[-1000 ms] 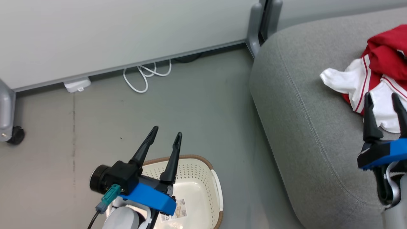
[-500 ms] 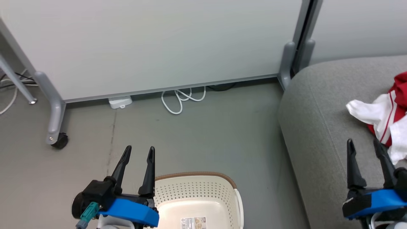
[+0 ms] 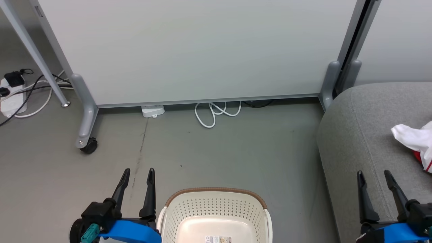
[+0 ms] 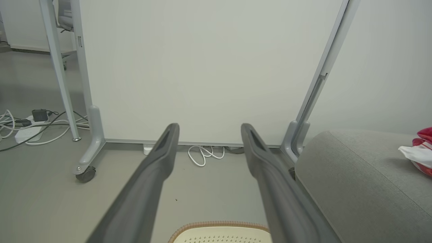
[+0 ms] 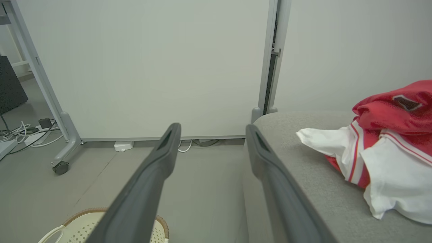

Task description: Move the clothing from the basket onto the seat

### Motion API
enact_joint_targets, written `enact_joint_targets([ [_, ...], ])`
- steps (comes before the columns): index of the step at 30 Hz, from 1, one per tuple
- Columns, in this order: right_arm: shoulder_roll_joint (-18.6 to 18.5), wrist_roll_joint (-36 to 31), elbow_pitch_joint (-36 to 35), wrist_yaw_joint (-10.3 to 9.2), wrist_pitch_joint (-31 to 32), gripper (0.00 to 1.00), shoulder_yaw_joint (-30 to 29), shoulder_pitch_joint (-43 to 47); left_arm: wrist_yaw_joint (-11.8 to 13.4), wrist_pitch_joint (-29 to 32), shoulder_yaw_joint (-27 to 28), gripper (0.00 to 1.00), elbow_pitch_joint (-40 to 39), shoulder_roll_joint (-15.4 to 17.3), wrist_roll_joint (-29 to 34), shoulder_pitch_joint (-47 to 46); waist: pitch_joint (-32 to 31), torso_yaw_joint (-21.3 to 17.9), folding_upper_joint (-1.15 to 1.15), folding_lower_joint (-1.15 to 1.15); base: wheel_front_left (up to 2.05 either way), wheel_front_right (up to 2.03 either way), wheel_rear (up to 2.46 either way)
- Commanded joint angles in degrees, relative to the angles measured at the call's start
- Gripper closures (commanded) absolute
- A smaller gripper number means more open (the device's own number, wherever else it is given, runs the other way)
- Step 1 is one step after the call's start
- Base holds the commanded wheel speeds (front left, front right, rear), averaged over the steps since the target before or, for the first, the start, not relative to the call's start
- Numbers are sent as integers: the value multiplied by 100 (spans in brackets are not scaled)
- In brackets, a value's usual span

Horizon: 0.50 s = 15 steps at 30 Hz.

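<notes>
in the head view the clothing (image 3: pixel 416 143) was seen lying on the seat (image 3: pixel 364 135), at about 2 o'clock from the right gripper (image 3: pixel 373 172) and well apart from the left gripper (image 3: pixel 138 170); the right arm was plainly the nearer one. in the right wrist view the heap was spread roughly along the 10-to-4 o'clock line, with a white sleeve end turned toward 9 o'clock, the side of the fingers (image 5: pixel 152 175), and red folds piled behind it. no fabric was touched by either pair of fingers. both pairs were held fully open and empty, with floor (image 3: pixel 236 152) and a pale panel (image 3: pixel 202 50) visible between them in the wrist views. the basket (image 3: pixel 216 190) stood on the floor between the two grippers, just beside the left fingers at their 3 o'clock. in the part of it that was shown, only a paper label (image 3: pixel 218 239) was seen on its bottom and no fabric, though its near end was cut off by the frame.

counted: one basket, one seat, two grippers of two fingers each, one heap of clothing. whether one garment or two lay in it could not be told. no transfer was seen under way, and any further handling was judged to fall to the right arm.
</notes>
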Motion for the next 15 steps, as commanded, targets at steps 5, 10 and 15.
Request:
enact_joint_targets([
  [5, 11, 154, 42, 3, -57, 0, 117, 194, -10, -27, 31, 0, 150, 15, 100, 121, -89, 77, 0, 0, 0, 0, 0],
  [10, 12, 241, 105, 3, -69, 0, 201, 227, -11, -27, 37, 0, 238, 52, 83, 209, -144, 75, 0, 0, 0, 0, 0],
  [15, 12, 286, 132, 3, -80, 0, 249, 233, -12, -27, 8, 0, 286, 77, 74, 198, -154, 78, 0, 0, 0, 0, 0],
])
